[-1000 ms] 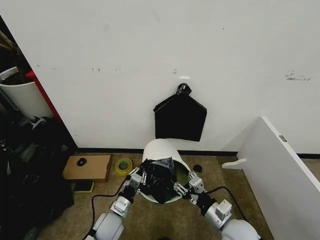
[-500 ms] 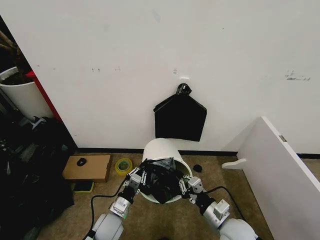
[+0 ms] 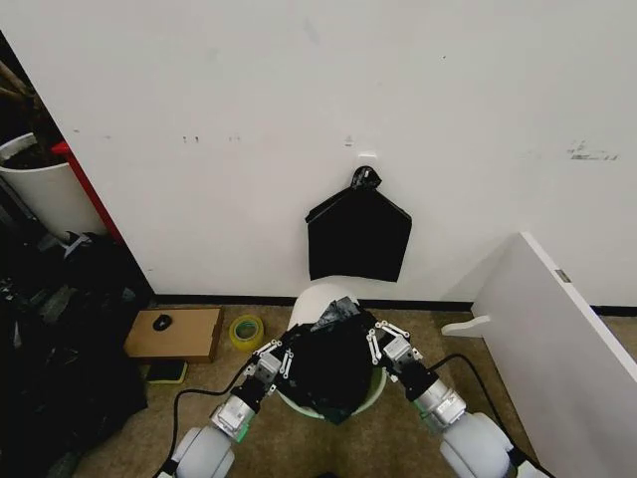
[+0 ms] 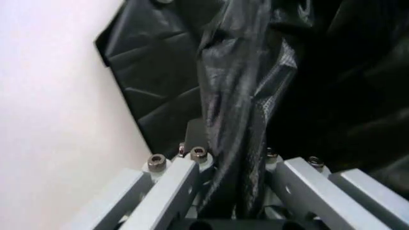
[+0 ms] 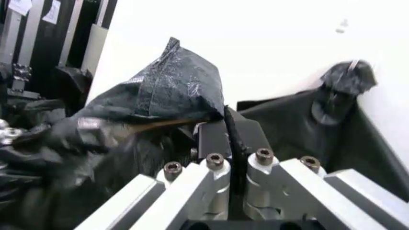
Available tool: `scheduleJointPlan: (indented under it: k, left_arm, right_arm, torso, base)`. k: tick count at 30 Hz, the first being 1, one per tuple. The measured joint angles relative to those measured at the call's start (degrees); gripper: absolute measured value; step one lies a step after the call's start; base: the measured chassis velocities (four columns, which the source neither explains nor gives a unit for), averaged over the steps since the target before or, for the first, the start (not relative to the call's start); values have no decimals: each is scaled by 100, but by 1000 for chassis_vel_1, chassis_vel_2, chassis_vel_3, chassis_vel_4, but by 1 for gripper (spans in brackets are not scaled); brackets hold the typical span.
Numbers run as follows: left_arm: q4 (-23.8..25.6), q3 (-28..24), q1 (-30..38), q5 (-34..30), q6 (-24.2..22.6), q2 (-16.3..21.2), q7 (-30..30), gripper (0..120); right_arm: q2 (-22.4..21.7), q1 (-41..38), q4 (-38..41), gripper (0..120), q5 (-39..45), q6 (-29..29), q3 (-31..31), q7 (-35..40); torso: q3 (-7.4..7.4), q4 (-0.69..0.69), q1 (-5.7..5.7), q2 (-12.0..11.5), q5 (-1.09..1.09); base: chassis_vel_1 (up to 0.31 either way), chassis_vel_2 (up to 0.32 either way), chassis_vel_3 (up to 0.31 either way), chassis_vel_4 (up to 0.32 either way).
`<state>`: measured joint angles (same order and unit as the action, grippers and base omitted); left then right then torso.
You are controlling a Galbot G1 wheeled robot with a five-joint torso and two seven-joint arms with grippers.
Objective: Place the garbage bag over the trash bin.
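Black plastic of the bag (image 3: 328,363) now covers nearly the whole mouth of the bin (image 3: 317,299); one second ago it was only a bunched lump inside the opening, with much white rim visible. The right gripper has moved up, and the two grippers are farther apart. The left gripper (image 3: 282,360) is at the left side of the rim and the right gripper (image 3: 374,344) at the right side, so the film is stretched between them. I judge this as the spreading step: the bag is opened wide, but its edge does not look folded over the rim yet.

In the left wrist view the left jaws are clamped on a twisted fold of the bag (image 4: 240,143). In the right wrist view the right jaws (image 5: 225,139) are pressed together on a thin edge of the bag (image 5: 166,91).

The bin stands on the floor just before the wall, tilted a little, with its mouth toward the robot. The bag's long axis runs front to back, across the line between the grippers.
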<state>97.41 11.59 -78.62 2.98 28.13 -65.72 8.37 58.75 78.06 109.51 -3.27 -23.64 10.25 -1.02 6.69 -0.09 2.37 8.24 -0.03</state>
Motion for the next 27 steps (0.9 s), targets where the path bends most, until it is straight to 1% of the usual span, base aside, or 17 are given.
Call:
scheduleJointPlan:
  k: [4,7,11,14,17,23,24,25,27]
  left_arm:
    - [0,17,-18,-9,27,19,176,0]
    - [31,48,-36,-168,91,33,456,0]
    - [58,84,-40,-239,109,52,528,0]
    - [138,244,-43,-437,124,100,733,0]
    - [170,352,-44,-506,125,138,810,0]
    - [275,569,-40,-718,79,197,879,0]
    - [327,619,-36,-877,28,204,928,0]
    - [327,619,-36,-877,28,204,928,0]
    - [403,683,-30,-1152,-45,227,1022,0]
  right_arm:
    - [1,-39,-68,0,-137,11,83,-5]
    - [-32,-91,-233,0,-251,160,200,40]
    - [-68,-114,-372,0,-297,203,278,56]
    - [-131,-121,-613,0,-264,210,360,81]
    - [-154,-118,-717,0,-160,190,374,83]
    - [-186,-111,-903,0,337,-105,324,-153]
    - [-193,-126,-970,0,514,-255,290,-282]
    - [-193,-126,-970,0,514,-255,290,-282]
    - [-193,-174,-1086,0,786,-455,253,-501]
  torso:
    - [0,0,0,0,0]
    - [0,0,0,0,0]
    - [0,0,0,0,0]
    - [0,0,0,0,0]
    - [0,0,0,0,0]
    - [0,0,0,0,0]
    - [0,0,0,0,-1]
    - [0,0,0,0,-1]
    - [0,0,0,0,0]
  base:
    - [0,0,0,0]
    - [0,0,0,0]
    - [0,0,0,0]
    - [0,0,0,0]
    - [0,0,0,0]
    - [0,0,0,0]
    - [0,0,0,0]
    - [0,0,0,0]
    - [0,0,0,0]
